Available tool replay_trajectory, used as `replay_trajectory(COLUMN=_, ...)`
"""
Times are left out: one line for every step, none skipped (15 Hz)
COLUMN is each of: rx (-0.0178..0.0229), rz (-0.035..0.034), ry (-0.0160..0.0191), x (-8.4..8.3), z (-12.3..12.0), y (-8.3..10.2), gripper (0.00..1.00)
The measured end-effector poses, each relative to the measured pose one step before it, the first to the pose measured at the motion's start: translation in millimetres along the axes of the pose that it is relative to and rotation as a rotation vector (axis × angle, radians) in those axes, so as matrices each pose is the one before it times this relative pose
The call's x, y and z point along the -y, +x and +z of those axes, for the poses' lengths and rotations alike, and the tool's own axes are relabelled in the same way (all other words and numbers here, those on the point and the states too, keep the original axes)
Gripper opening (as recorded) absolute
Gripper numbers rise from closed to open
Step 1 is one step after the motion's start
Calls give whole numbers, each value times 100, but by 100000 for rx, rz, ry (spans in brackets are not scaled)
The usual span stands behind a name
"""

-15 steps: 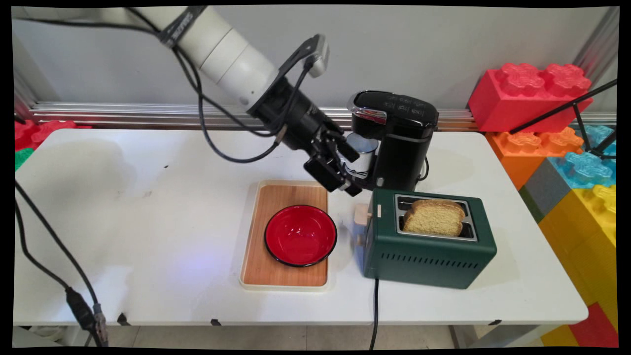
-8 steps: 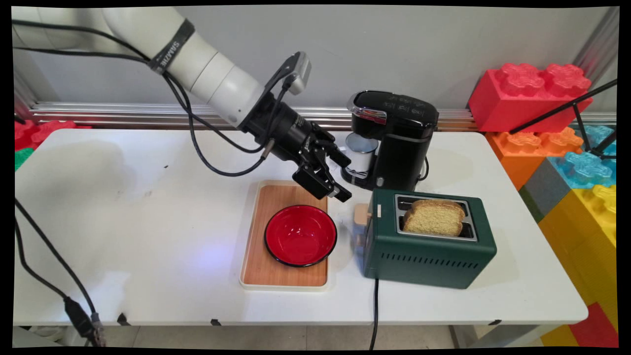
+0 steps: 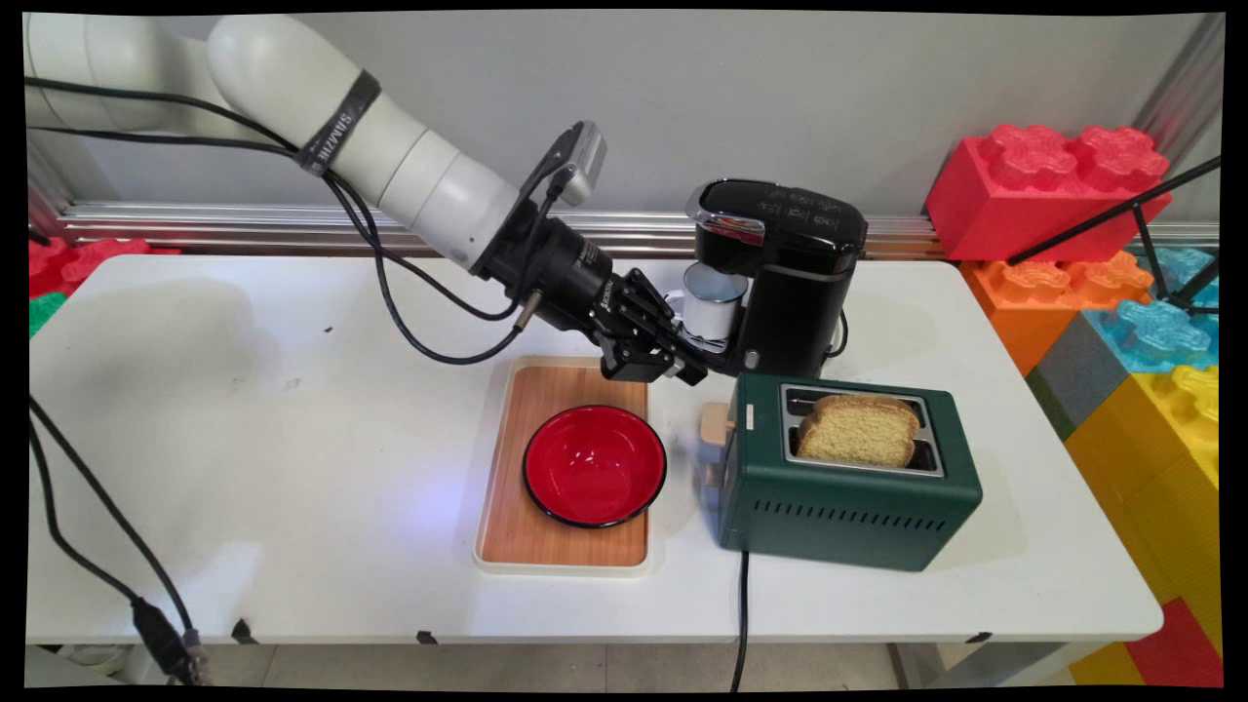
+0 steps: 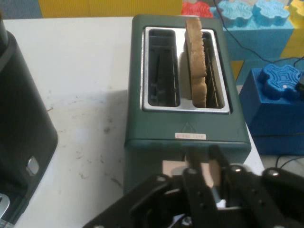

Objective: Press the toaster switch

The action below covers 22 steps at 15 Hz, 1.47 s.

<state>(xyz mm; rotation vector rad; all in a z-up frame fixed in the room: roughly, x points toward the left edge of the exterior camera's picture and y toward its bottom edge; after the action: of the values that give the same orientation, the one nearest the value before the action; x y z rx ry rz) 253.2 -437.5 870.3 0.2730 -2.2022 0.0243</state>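
My gripper [image 3: 694,372] hangs shut with nothing in it, above the gap between the wooden tray [image 3: 546,388] and the green toaster [image 3: 848,507]. Its tips are just above and left of the toaster's beige lever [image 3: 715,425]. In the hand view the closed fingertips [image 4: 192,159] point at the toaster's [image 4: 185,128] near end, and the lever [image 4: 172,168] shows behind them. A slice of bread [image 3: 858,429] stands upright in one slot [image 4: 194,57]; the other slot holds nothing.
A black coffee maker [image 3: 790,283] with a white mug [image 3: 714,302] under its spout stands right behind the gripper. A red bowl [image 3: 595,466] sits on the tray. Big toy bricks [image 3: 1053,185] are stacked at the right. The toaster's cord [image 3: 741,614] runs off the front edge.
The gripper has drawn back from the mug, closed its fingers and dropped toward the toaster's lever end. The mug stays under the coffee maker.
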Motion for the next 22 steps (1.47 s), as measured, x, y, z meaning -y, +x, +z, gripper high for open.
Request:
replay_trajectory(rx=-532, rz=-150, ry=-241, x=35, z=135, y=-165, gripper=0)
replay_trajectory(rx=-322, rz=-170, ry=-255, x=17, z=98, y=-125, gripper=0)
replay_trajectory(rx=-471, rz=-272, ry=-374, x=25, z=150, y=-188, gripper=0)
replay_trajectory(rx=-351, rz=-174, ry=-327, x=22, z=113, y=-129, gripper=0)
replay_trajectory(rx=-509, rz=-306, ry=-437, x=31, z=144, y=-213, gripper=0)
replay_trajectory(rx=-511, rz=-206, ry=-386, x=21, z=118, y=-208, gripper=0)
replay_trajectory(rx=-468, rz=-224, ry=-403, x=33, z=125, y=-210, gripper=0)
replay_trajectory(rx=-835, rz=-238, ry=-807, x=30, z=230, y=-366, gripper=0)
replay_trajectory(rx=-567, rz=-135, ry=-463, x=13, z=171, y=-320, gripper=0)
replay_trajectory(rx=-519, rz=-57, ry=-408, x=28, z=195, y=-300, gripper=0)
replay_trajectory(rx=-533, rz=21, ry=-286, x=80, z=276, y=-347, gripper=0)
replay_trajectory(rx=-498, rz=-55, ry=-109, x=89, z=264, y=-333, gripper=0)
replay_trajectory(rx=-342, rz=-35, ry=-65, x=85, z=235, y=-267, gripper=0)
replay_trajectory(rx=-222, rz=60, ry=35, x=141, z=282, y=-309, gripper=0)
replay_trajectory(rx=-121, rz=16, ry=162, x=147, z=244, y=-320, gripper=0)
replay_trajectory(rx=-39, rz=64, ry=169, x=130, z=201, y=-261, gripper=0)
replay_trajectory(rx=-37, rz=2, ry=219, x=157, z=226, y=-287, gripper=0)
replay_trajectory(rx=-116, rz=-12, ry=191, x=146, z=217, y=-252, gripper=0)
replay_trajectory(rx=-79, rz=-36, ry=88, x=110, z=196, y=-196, gripper=0)
replay_trajectory(rx=-122, rz=8, ry=105, x=88, z=175, y=-120, gripper=0)
replay_trajectory(rx=-112, rz=18, ry=120, x=100, z=164, y=-116, gripper=0)
replay_trajectory(rx=-87, rz=274, ry=-102, x=78, z=186, y=-79, gripper=0)
